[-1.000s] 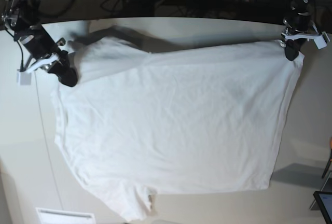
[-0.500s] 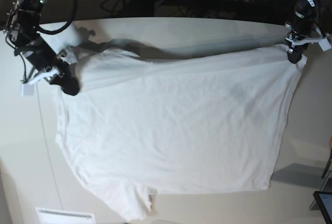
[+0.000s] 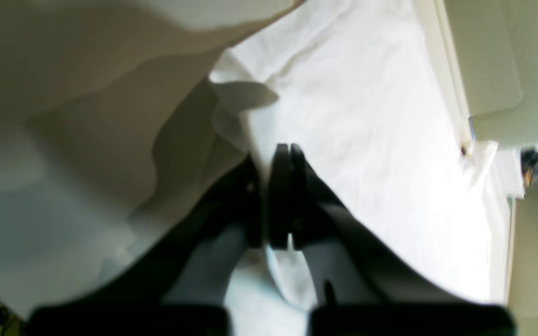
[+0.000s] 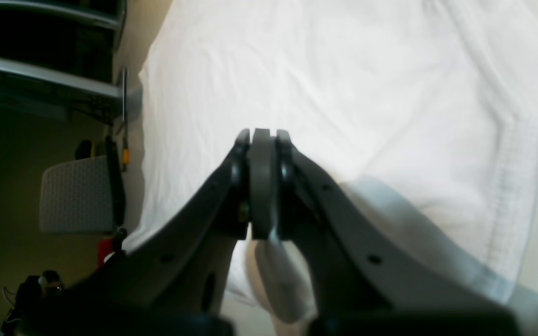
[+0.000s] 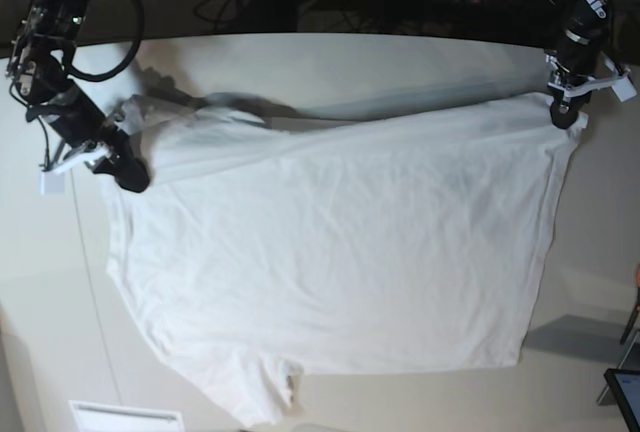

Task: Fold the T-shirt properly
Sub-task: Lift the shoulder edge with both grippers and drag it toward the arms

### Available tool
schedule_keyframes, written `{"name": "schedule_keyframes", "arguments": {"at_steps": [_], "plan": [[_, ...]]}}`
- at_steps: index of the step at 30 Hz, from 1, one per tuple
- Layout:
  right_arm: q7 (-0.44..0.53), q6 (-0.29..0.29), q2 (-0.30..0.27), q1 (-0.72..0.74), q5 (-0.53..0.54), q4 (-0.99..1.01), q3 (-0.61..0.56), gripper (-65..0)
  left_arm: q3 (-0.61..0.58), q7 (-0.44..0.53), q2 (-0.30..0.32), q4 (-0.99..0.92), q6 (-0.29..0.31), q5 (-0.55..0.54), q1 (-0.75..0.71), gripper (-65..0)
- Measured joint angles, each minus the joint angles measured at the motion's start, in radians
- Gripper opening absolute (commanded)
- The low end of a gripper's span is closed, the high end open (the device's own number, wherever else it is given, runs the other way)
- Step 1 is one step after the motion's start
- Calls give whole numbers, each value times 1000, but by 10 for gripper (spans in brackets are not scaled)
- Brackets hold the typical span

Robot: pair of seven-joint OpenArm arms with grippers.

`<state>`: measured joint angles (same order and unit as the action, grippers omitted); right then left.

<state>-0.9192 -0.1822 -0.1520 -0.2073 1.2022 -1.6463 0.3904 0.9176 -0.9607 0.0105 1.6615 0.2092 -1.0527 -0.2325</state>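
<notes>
The white T-shirt (image 5: 340, 252) lies spread over the table, sleeve end to the left in the base view. Its far edge is raised off the table and casts a shadow beneath. My right gripper (image 5: 128, 174) is shut on the shirt's far left corner. Its wrist view shows the jaws (image 4: 264, 133) pressed together with fabric (image 4: 343, 70) bunched under them. My left gripper (image 5: 566, 114) is shut on the far right corner at the hem. In its wrist view the closed tips (image 3: 281, 149) pinch a fold of the cloth (image 3: 367, 116).
The pale table (image 5: 350, 57) ends at a dark back edge with cables and equipment behind it. A white vented panel (image 5: 125, 417) sits at the near left. A dark device (image 5: 625, 392) stands off the near right corner. A grey chair (image 4: 75, 196) shows beside the table.
Both grippers have shifted slightly toward the near side with the shirt's far edge in them. That edge has come away from the table's back, so more bare table shows behind it.
</notes>
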Motion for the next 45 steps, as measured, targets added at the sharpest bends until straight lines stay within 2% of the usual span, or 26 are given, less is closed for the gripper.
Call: {"name": "schedule_keyframes", "arguments": {"at_steps": [1,5,20,27,29,32,36,45], "plan": [[-2,0,0,6,-1,3,0,-647,0,0,-2,0,-24,-3,9,-650],[-2,0,-4,21,3,4,0,-647,0,0,-5,-31,-45,-3,45,-650],[-18,-1,-27,74,0,80,-5,-647,1,7,-10,-161,-49,-1,127,-650],[-18,0,-30,83,-2,80,-4,-647,-3,9,-3,-160,-49,-154,99,-650],[-19,0,-30,85,-1,80,-5,-647,-3,7,-3,-160,-75,-181,80,-650],[-22,0,-30,93,-1,80,-5,-647,-3,6,-8,-123,-90,-193,69,-650],[-21,0,-30,101,0,80,-5,-647,-8,6,-5,-16,-79,-218,47,-650],[-22,0,-32,119,-1,80,-5,-647,-6,3,-10,-18,-82,-208,50,-650]]}}
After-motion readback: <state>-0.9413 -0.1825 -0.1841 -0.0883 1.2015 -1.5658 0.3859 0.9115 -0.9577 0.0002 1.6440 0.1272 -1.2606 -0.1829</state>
